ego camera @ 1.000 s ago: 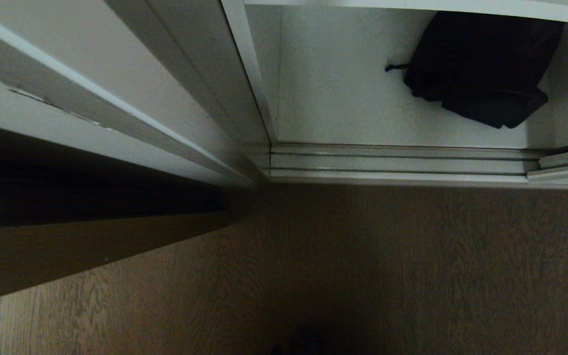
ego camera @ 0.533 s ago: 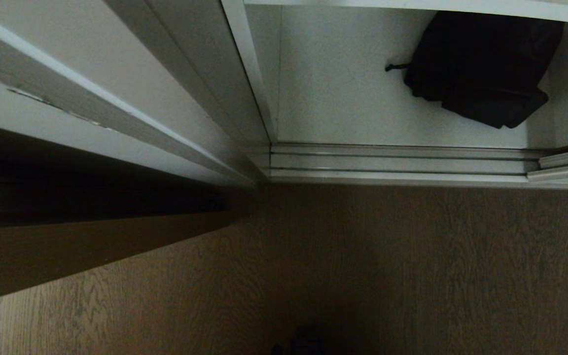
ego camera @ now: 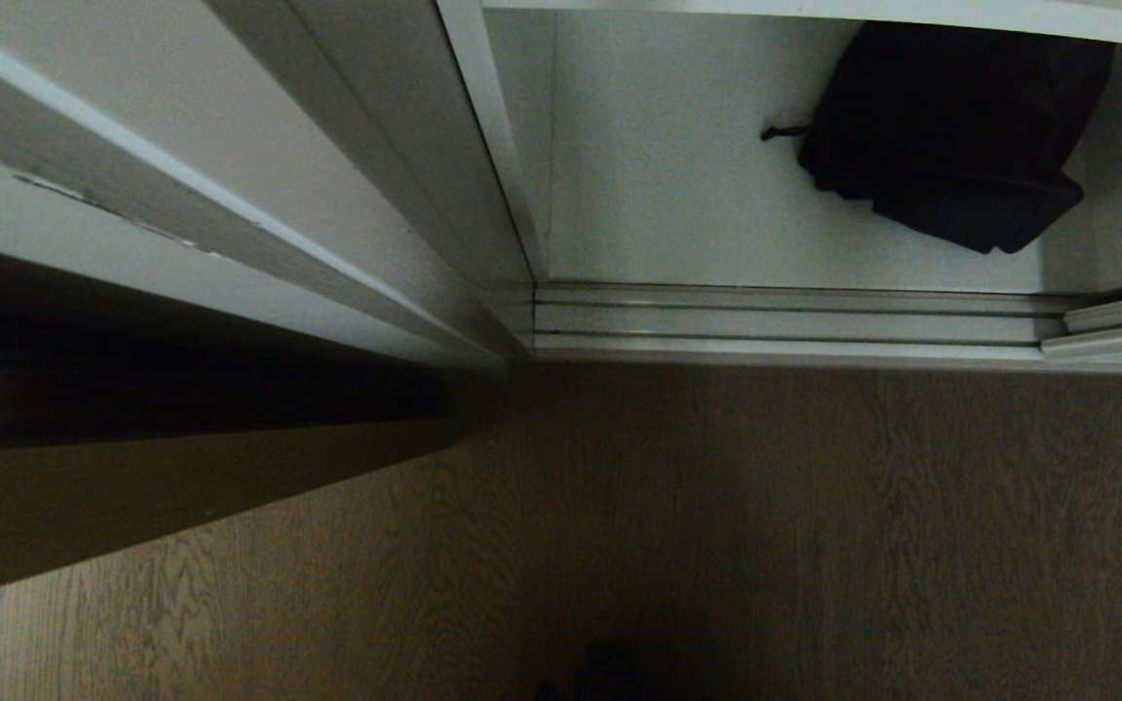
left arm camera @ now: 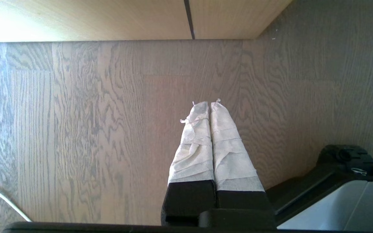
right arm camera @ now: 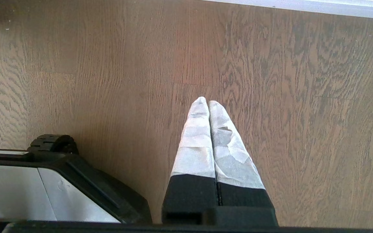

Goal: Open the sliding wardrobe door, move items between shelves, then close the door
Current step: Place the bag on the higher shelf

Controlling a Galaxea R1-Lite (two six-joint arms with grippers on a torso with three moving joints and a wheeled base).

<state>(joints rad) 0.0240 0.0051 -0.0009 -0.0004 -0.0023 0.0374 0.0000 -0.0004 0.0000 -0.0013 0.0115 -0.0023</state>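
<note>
**Wardrobe open, both arms parked low**

The black bag (ego camera: pixel 946 136) lies on the wardrobe's white bottom board (ego camera: pixel 668 195), under a shelf (ego camera: pixel 814 10) and behind the silver door track (ego camera: pixel 785 321). The left gripper (left arm camera: pixel 209 105) and the right gripper (right arm camera: pixel 205 102) hang over the wood floor (ego camera: pixel 814 535), jaws clenched on nothing.
</note>
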